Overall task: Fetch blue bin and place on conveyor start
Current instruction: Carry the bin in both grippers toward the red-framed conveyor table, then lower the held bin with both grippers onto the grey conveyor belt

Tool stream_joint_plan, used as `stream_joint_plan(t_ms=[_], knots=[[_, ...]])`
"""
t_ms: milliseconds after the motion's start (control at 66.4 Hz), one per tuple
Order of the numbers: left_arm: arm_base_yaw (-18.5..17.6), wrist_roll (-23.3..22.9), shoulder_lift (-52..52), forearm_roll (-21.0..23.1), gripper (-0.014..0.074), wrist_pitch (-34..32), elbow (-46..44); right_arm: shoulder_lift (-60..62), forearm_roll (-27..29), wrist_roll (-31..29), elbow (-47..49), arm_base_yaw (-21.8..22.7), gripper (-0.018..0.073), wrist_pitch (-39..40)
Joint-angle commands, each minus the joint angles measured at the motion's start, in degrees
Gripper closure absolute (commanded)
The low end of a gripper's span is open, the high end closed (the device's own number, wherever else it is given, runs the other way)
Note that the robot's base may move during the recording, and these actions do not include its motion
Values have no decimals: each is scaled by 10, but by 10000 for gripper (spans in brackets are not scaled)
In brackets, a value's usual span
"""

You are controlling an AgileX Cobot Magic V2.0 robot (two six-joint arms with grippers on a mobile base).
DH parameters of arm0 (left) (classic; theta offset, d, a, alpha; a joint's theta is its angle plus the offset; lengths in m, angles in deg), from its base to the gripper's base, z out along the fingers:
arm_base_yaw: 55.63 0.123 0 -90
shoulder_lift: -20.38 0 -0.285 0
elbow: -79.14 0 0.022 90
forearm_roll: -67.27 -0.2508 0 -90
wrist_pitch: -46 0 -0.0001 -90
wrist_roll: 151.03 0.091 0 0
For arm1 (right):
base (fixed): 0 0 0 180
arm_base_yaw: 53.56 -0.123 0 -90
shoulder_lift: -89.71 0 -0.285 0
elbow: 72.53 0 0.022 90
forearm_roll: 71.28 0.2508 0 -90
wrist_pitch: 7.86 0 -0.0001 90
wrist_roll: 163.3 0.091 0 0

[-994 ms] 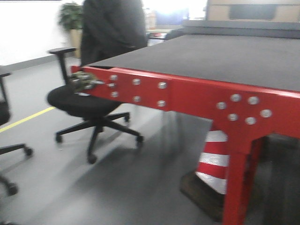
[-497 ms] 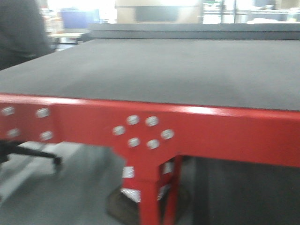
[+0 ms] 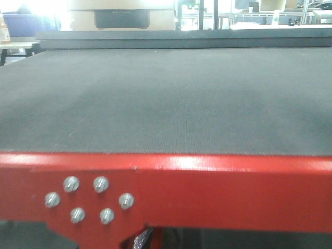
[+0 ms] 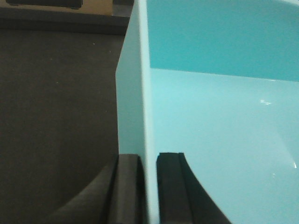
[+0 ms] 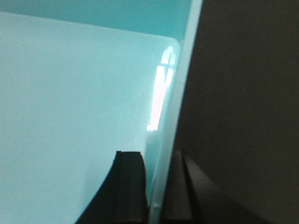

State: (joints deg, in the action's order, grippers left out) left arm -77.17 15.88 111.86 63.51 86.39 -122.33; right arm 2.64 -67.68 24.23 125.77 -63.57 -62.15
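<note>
Here, the left pincer (image 4: 148, 161) pinches one side wall of the blue bin (image 4: 210, 140), one finger inside, one outside; the right pincer (image 5: 156, 158) pinches the opposite wall likewise. The bin hangs between them over dark belt; contact I cannot tell. Best to lower both arms evenly, level, then release. The conveyor start (image 3: 166, 104) offers wide room beyond its red frame edge (image 3: 207, 181).
</note>
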Motion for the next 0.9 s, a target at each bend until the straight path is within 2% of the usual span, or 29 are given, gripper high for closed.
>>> stream_joint_plan(t_ms=[0, 889], knots=[[-4, 0, -10, 18, 708, -46, -5, 6, 0, -14, 5, 1, 712, 12], [-4, 0, -10, 18, 708, -51, -5, 6, 0, -14, 5, 1, 712, 21]])
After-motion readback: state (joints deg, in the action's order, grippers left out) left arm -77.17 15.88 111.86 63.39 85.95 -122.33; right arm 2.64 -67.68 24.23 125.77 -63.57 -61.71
